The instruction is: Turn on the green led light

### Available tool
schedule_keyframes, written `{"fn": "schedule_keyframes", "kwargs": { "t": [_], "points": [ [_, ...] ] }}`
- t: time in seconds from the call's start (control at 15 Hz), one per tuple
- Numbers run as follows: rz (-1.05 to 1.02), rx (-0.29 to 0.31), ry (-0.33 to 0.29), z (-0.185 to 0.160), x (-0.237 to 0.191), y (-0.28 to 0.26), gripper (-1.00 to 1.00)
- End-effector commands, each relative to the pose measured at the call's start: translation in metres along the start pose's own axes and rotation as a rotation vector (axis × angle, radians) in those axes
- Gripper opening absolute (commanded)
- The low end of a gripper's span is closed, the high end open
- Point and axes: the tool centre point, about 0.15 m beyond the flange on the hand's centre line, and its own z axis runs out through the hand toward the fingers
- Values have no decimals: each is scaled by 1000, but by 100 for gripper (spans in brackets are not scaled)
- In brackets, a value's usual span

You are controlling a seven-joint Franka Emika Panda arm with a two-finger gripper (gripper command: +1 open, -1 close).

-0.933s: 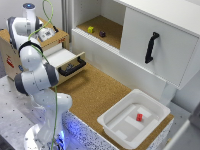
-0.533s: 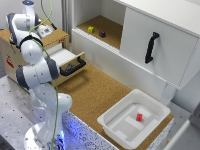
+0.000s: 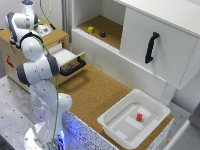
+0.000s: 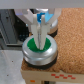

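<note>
Arm has barely moved since 0.9 s ago: the wrist is still up at the exterior view's 10 o'clock, over the wooden box. The gripper now hangs straight over the green button, so this looks like the press approach.

Wrist view: the fingers are narrow, close together and holding nothing, with their tips on or just above the green cap, around its middle. Touching or not, cannot tell; the picture is blurred. The button sits in a silver ring at the centre of the wrist view, mounted on the wooden box top, with cork showing at 3 o'clock.

Exterior view: the button itself is hidden under the arm's wrist. The drawer is open, at 4 o'clock from the box. The white bin is on the cork surface at 5 o'clock, well apart, with a small red block inside. The cabinet shelf holds a yellow item and a dark item; neither matters here.

No lit green LED visible in either view, so judged not yet on. Alignment looks done; what remains is likely a straight push down on the cap. Risk: tips could slip onto the ring.
</note>
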Motion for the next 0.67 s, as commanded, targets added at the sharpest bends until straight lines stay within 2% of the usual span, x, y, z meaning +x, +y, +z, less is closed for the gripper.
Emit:
{"fn": "schedule_keyframes", "kwargs": {
  "t": [0.0,0.13,0.2,0.33,0.4,0.6],
  "points": [
    [3,42,-107,22,25,6,-100],
    [-3,28,-136,35,22,3,-100],
    [1,26,-130,33,21,3,-100],
    [-9,-26,-100,20,20,-1,-100],
    [-45,-72,-94,14,18,-9,-100],
    [-70,-119,-74,-7,18,-16,-100]
  ]
}}
